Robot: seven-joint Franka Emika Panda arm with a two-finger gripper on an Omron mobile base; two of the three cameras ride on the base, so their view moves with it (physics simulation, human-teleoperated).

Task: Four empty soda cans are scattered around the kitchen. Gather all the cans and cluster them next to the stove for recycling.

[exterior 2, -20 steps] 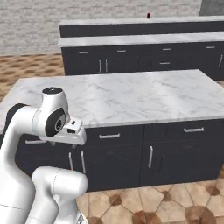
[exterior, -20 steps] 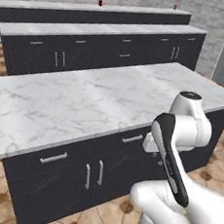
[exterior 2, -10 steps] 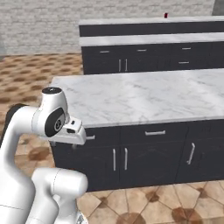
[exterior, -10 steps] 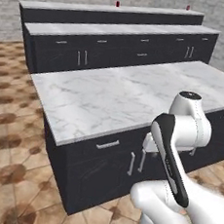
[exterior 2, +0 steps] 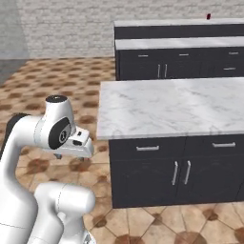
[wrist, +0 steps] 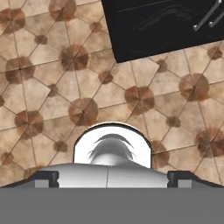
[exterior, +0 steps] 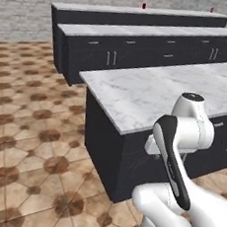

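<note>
Beyond the island desk (exterior: 152,95), on the raised ledge (exterior: 97,8) at the back of the far run of cabinets, two small red things are seen – one near the ledge's middle (exterior: 144,5), one near its right end (exterior: 212,10). They are taken to be soda cans, though they are too small for any detail to be made out. Both are well apart from the island desk and well apart from each other, so no clustering is shown. Whether any can already stands beside the stove cannot be told.

On the near side of the island desk, the arm (exterior 2: 28,138) is kept folded close to its base, with the hand turned down toward the tiled floor (wrist: 52,87) just beside the desk's dark corner (wrist: 157,26). The jaws are spread wide and nothing is gripped between them. The task is judged to be at a fetching stage – the ledge cans are not yet collected, and a drive round the island desk toward that ledge would seem to be called for before any grasp.
</note>
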